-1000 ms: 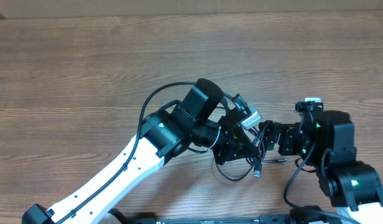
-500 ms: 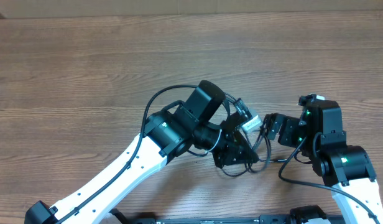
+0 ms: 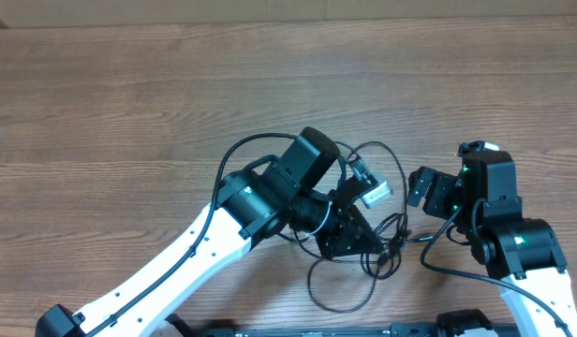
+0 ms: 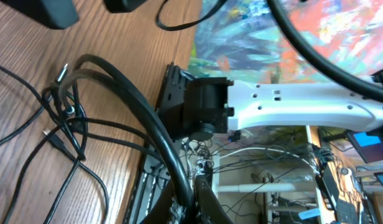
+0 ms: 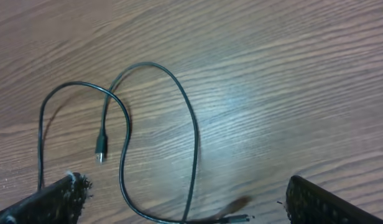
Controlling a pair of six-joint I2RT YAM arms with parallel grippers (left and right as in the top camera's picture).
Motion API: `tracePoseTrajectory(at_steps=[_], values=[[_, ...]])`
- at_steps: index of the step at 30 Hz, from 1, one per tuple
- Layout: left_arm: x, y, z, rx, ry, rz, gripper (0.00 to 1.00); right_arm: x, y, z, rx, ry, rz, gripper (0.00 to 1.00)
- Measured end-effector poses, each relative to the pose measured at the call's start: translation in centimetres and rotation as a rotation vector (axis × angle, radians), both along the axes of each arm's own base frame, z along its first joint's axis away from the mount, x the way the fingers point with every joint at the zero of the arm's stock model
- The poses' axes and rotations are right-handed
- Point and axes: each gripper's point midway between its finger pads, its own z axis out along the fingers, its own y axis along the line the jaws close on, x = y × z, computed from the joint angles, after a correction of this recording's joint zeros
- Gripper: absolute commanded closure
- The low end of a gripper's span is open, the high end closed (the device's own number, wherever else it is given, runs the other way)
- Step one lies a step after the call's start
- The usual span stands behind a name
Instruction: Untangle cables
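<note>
A brown wood-grain table (image 3: 129,94) is seen from overhead, and a brightly coloured panel (image 4: 253,31) is shown beyond its edge. The cables (image 3: 387,245) are found knotted toward 5 o'clock on the table, just beside the left gripper (image 3: 349,234). Their loops are drawn out along a 1-to-7 o'clock axis. The right gripper (image 5: 185,186) is spread wide, with nothing held. The left gripper is clamped shut.

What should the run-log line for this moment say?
stage: untangling unfinished | left gripper: shut on cables | right gripper: open, empty, over a loose loop | knot: strands crossed beside left gripper
</note>
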Motion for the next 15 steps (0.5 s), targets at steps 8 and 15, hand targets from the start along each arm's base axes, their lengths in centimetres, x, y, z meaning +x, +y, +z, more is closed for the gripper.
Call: tracePoseTrajectory(at_steps=[8, 15], values=[[2.3, 1.4, -2.9, 0.182, -0.056, 0.154, 0.96, -2.6, -0.3, -1.6, -0.002, 0.124, -0.013, 0.0], [5.6, 3.8, -4.8, 0.318, -0.087, 0.324, 0.96, -4.5, 1.2, -2.5, 0.078, 0.212, 0.03, 0.0]])
